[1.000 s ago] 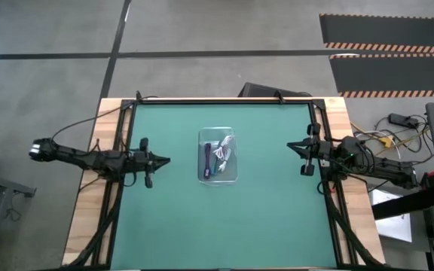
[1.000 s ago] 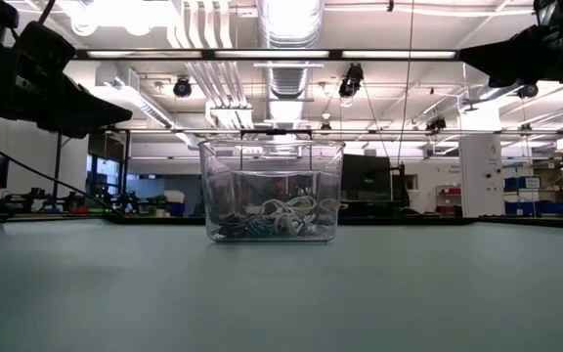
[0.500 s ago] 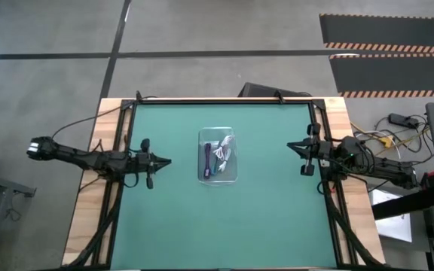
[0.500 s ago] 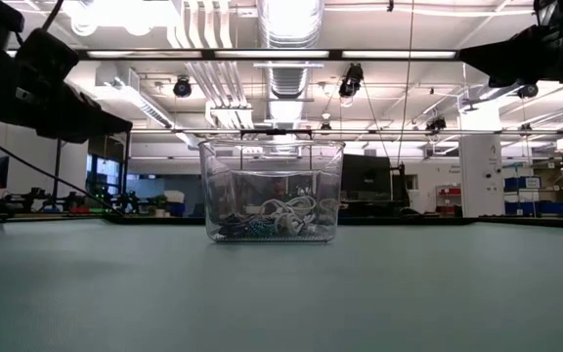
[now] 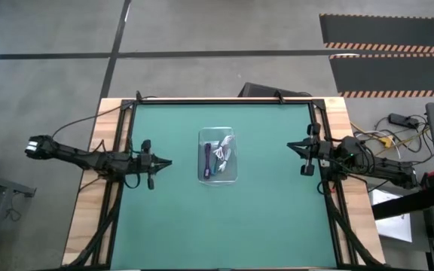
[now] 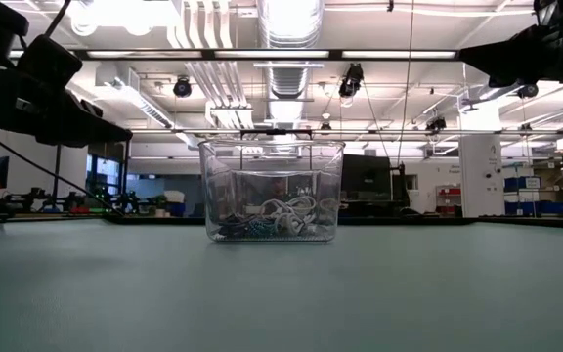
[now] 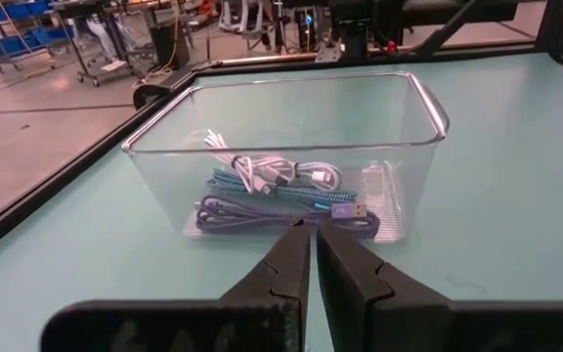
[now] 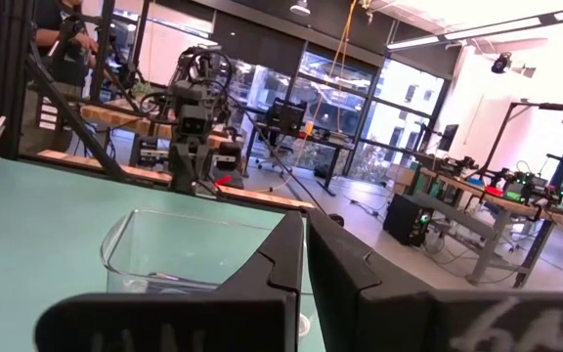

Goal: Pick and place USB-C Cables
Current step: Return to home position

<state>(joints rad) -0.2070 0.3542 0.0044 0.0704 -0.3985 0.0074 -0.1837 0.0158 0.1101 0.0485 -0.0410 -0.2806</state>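
Observation:
A clear plastic tray point(image 5: 218, 178) stands at the middle of the table and holds the USB-C cables. In the left wrist view the white bundles point(image 7: 267, 172), the teal one point(image 7: 250, 188) and the dark purple one point(image 7: 262, 215) lie on its floor point(image 7: 389, 200). My left gripper point(image 5: 169, 162) hovers shut to the left of the tray, above the table, pointing at it point(image 7: 312, 231). My right gripper point(image 5: 291, 146) waits shut to the tray's right, also raised point(image 6: 465, 55). In the right wrist view its fingers point(image 8: 304, 219) point at the tray point(image 8: 154, 244).
The green table top point(image 5: 270, 218) has free room on all sides of the tray. A black frame point(image 5: 217, 101) runs along the table's edges. A dark box point(image 5: 258, 91) sits just past the far edge. A person point(image 8: 66, 39) stands in the room beyond.
My left gripper has sunk a little, staying shut. The tray and the cables have kept their places.

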